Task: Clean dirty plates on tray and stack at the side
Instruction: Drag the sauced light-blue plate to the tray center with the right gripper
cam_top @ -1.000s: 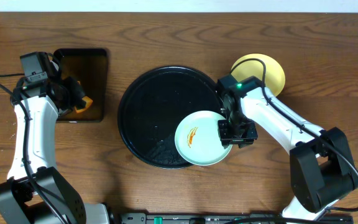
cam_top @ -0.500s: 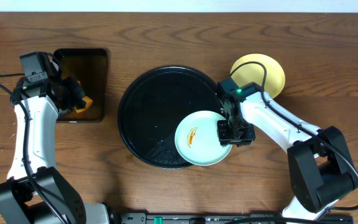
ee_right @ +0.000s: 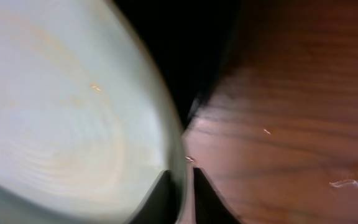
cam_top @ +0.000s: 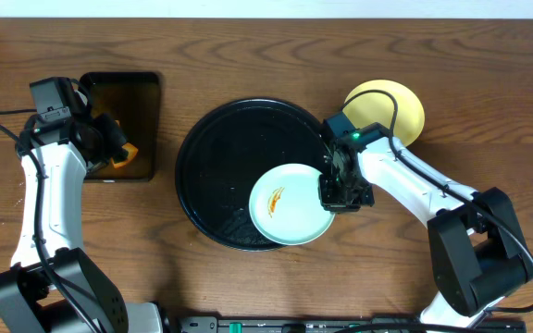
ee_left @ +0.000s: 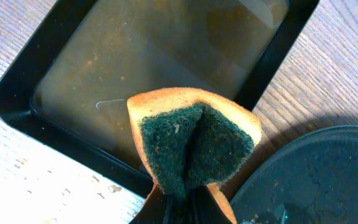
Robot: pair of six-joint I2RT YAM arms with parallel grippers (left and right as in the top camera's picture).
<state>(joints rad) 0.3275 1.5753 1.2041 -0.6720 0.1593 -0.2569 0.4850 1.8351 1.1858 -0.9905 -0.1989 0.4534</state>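
Note:
A pale mint-blue plate (cam_top: 290,205) with an orange smear rests over the lower right of the round black tray (cam_top: 218,153). My right gripper (cam_top: 334,192) is shut on the plate's right rim. In the right wrist view, that rim runs between the two dark fingers of the right gripper (ee_right: 184,190), with the plate (ee_right: 61,106) to their left. A pale yellow plate (cam_top: 394,106) lies on the table right of the tray, partly under my right arm. My left gripper (ee_left: 185,210) is shut on a folded orange-and-green sponge (ee_left: 194,140), held over the rectangular tray.
A small black rectangular tray (cam_top: 126,102) with brownish liquid stands at the left; the left wrist view shows it (ee_left: 160,56) behind the sponge. The round tray's rim (ee_left: 303,162) shows at that view's lower right. Bare wooden table (ee_right: 291,124) lies right of the round tray.
The right gripper has closed on the mint-blue plate's rim. The plate has shifted slightly left over the tray. The left arm has not moved.

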